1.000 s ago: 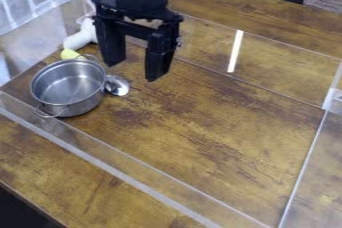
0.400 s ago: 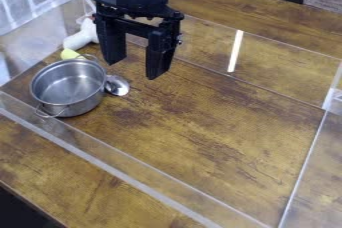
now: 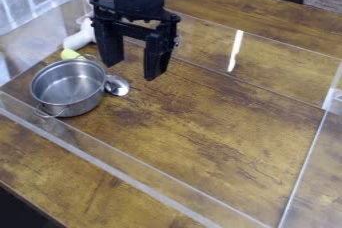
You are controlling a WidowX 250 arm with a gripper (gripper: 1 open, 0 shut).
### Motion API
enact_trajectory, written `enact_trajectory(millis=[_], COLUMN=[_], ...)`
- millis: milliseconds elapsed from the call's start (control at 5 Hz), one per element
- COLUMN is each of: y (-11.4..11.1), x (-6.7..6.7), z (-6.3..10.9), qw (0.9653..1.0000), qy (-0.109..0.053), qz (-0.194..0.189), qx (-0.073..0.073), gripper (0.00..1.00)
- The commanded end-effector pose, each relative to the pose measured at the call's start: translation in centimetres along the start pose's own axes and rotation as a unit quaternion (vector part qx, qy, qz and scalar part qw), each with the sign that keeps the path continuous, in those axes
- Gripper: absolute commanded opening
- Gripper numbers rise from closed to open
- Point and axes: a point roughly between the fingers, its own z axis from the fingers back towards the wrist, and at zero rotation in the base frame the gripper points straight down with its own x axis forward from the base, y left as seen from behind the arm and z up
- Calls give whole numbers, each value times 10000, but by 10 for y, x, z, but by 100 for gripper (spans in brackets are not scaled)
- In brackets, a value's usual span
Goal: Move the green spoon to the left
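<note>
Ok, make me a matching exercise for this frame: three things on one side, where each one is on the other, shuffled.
Things:
1. round steel pot
2. small utensil with a yellow-green end
3. black robot gripper

Places:
A. above the wooden table, open
B. left part of the picture, on the table
C. right beside the pot

Pairs: 1-B, 2-C, 3-A

Arm Blocks Part of the View

The robot arm [image 3: 127,12], cut off by the top edge, hides part of the wooden surface [image 3: 201,132] behind it. Its dark fingers [image 3: 158,66] are apart, and the white item [image 3: 83,32] is partly covered.
</note>
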Motion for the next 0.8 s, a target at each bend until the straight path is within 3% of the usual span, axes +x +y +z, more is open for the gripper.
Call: enact_trajectory(millis=[0, 600], y=[5, 12], x=[7, 11], z=[14, 17], qw=[9996, 9993], qy=[-287, -335], qz=[68, 142], qx=[-4, 0], gripper=[100, 100])
